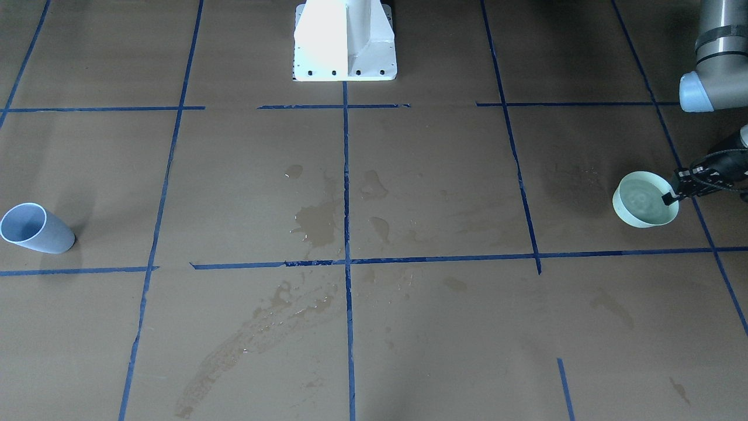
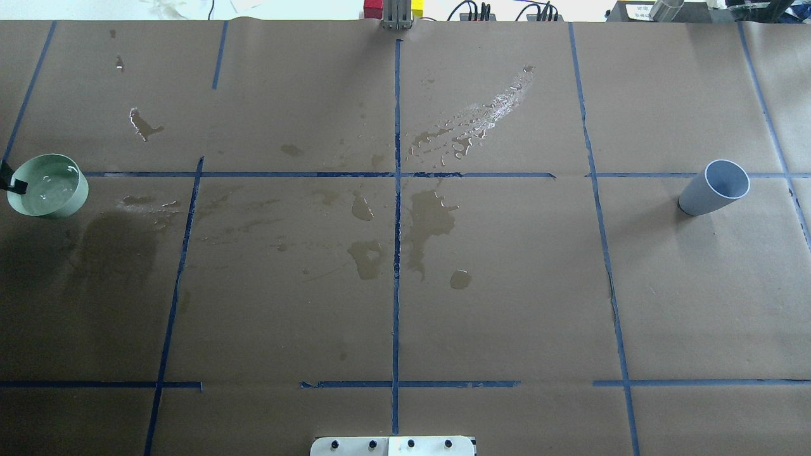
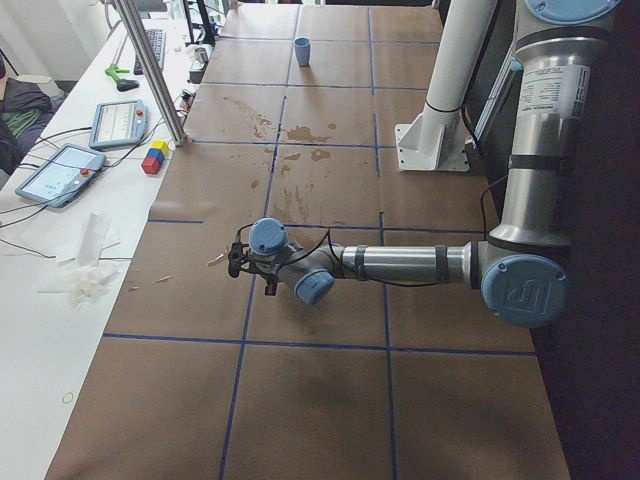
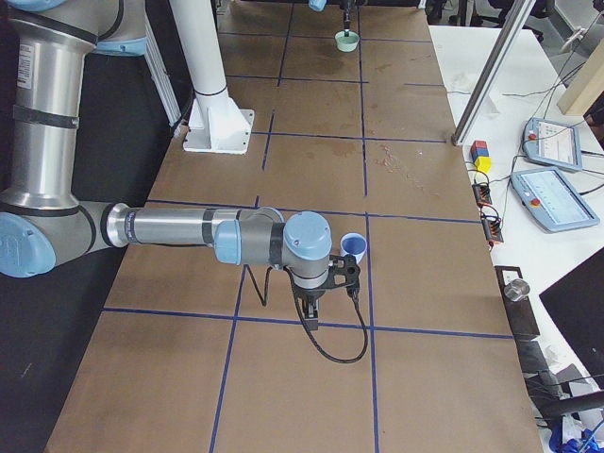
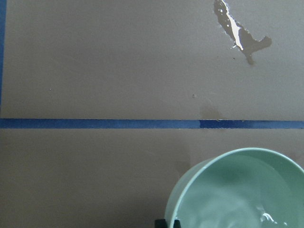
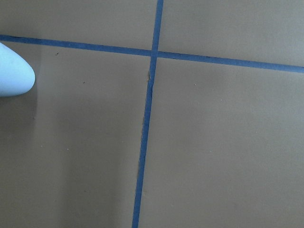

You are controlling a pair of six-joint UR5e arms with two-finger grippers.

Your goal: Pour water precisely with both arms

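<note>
A pale green cup point(image 2: 47, 185) is held above the table at the far left in the overhead view and holds clear water point(image 5: 237, 202) that shimmers. My left gripper point(image 1: 672, 196) is shut on its rim, one black fingertip point(image 5: 161, 222) on each side of the wall. A pale blue cup point(image 2: 715, 187) stands upright and apart at the table's right end. My right gripper point(image 4: 310, 302) shows only in the exterior right view, close beside the blue cup point(image 4: 353, 247); it is wide open. The right wrist view shows only the cup's edge point(image 6: 14, 71).
Brown paper with blue tape lines covers the table. Dark wet blotches point(image 2: 431, 215) and glossy droplets point(image 2: 494, 111) lie in the middle. The white pedestal point(image 1: 345, 41) stands at the robot's side. Tablets and coloured blocks point(image 3: 155, 157) lie on the side table by a metal post point(image 3: 150, 70).
</note>
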